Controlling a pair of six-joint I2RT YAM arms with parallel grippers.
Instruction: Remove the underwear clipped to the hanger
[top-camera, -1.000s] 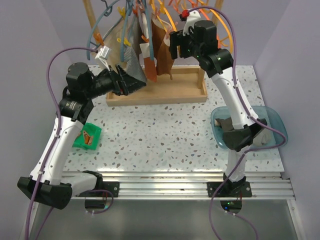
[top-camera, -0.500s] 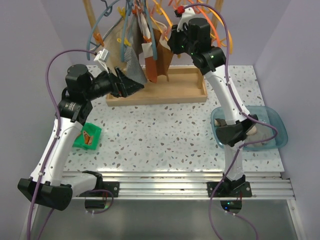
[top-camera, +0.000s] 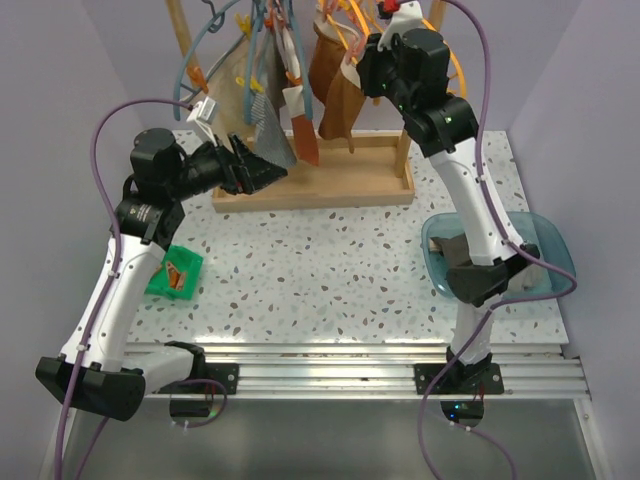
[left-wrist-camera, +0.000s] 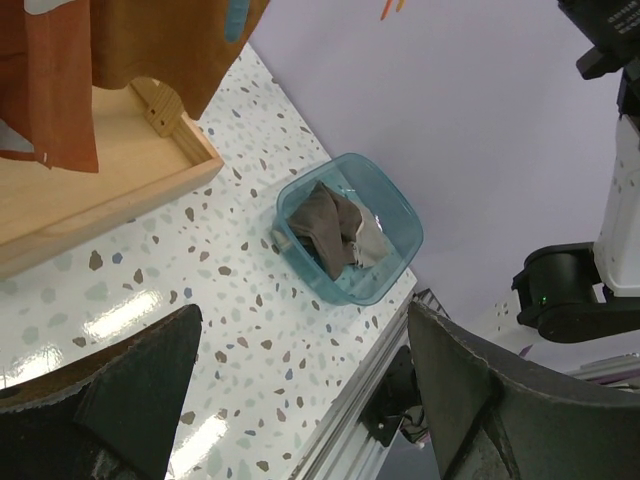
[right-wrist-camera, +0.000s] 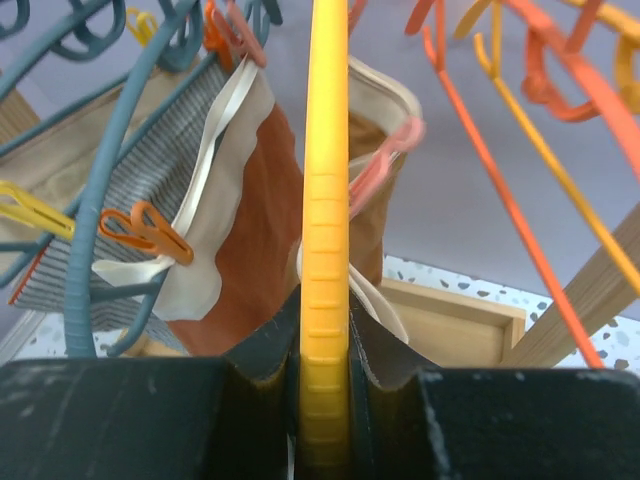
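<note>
My right gripper (right-wrist-camera: 325, 300) is shut on the ribbed bar of the yellow hanger (right-wrist-camera: 325, 190), high at the rack's right side (top-camera: 366, 68). The rust-brown underwear (right-wrist-camera: 262, 215) with its pale waistband hangs from that hanger, a pink clip (right-wrist-camera: 385, 160) pinching its right edge. In the top view the underwear (top-camera: 340, 108) dangles just left of the right gripper, above the wooden tray. My left gripper (top-camera: 272, 168) is open and empty, low beside the hanging cloths on the left; in its wrist view its fingers (left-wrist-camera: 303, 310) frame bare table.
Blue-grey hangers (top-camera: 196, 62) with a grey patterned cloth (top-camera: 268, 135) and a rust cloth (top-camera: 304, 142) hang on the wooden rack, whose tray (top-camera: 330, 187) sits at the back. A teal bin (top-camera: 556, 240) holding cloths is at the right. A green box (top-camera: 176, 272) lies at the left.
The right gripper closed on the yellow hanger and moved up, carrying the underwear with it. The left arm stayed still.
</note>
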